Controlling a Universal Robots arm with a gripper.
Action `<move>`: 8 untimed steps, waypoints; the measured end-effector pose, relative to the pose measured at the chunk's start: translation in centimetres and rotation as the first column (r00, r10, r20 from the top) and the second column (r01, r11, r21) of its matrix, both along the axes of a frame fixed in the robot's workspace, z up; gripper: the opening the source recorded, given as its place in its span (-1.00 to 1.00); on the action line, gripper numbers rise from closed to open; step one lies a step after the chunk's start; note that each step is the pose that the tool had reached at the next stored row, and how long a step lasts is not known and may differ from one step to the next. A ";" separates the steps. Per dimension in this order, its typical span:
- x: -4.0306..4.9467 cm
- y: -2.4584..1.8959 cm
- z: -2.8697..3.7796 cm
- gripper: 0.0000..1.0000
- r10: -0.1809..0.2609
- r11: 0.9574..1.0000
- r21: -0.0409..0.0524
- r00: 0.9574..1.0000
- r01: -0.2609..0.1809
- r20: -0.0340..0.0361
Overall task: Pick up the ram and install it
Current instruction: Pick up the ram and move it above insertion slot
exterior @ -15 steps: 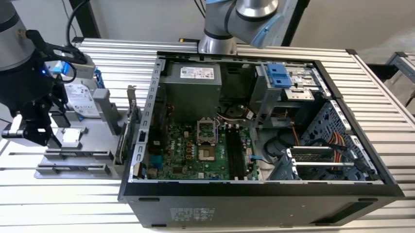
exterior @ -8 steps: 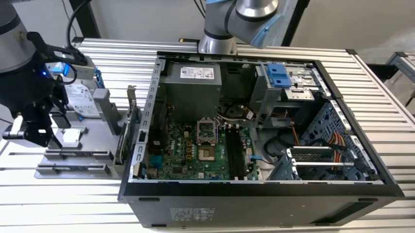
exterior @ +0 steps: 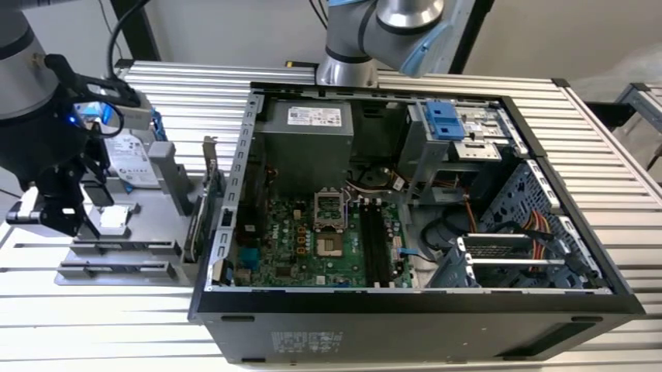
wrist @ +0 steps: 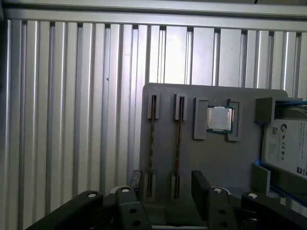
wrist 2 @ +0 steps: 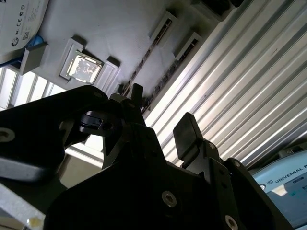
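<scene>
**Pick-up stage: gripper open above the ram holders, nothing grasped yet**

I judge I'm in the pick-up half of the job, with the install not begun. The open computer case (exterior: 414, 325) takes up the middle of the exterior view, and its memory slots (exterior: 374, 249) run beside the processor socket. On the exterior view's left of the case lies the grey fixture plate (exterior: 155, 232), and the arm hangs over it.

The gripper (wrist: 168, 181) has its fingers spread wide. They hold nothing and touch nothing that I can make out.

The ram (wrist: 178, 143) stands on edge in its holder on the plate, just beside a second stick (wrist: 152, 143).

By my reckoning the grasp calls for centring over one stick alone. The fingers would close across its thin faces, clear of the neighbouring stick. I cannot tell which of the two sticks the gripper is lined up with.
</scene>
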State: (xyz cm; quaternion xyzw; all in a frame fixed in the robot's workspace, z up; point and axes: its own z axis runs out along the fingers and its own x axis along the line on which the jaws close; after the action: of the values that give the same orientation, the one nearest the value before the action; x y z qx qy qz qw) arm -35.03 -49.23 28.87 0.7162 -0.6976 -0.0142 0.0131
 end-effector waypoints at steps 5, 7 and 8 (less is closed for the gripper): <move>0.00 0.00 -0.16 1.00 0.000 1.000 0.000 1.000 0.000 0.000; 0.00 0.00 -0.23 1.00 0.000 1.000 0.000 1.000 0.000 0.000; 0.00 0.00 -0.27 1.00 0.000 1.000 0.000 1.000 0.000 0.000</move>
State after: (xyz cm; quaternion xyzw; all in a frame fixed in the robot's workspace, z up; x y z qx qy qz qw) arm -35.02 -49.24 28.61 0.7163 -0.6976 -0.0142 0.0131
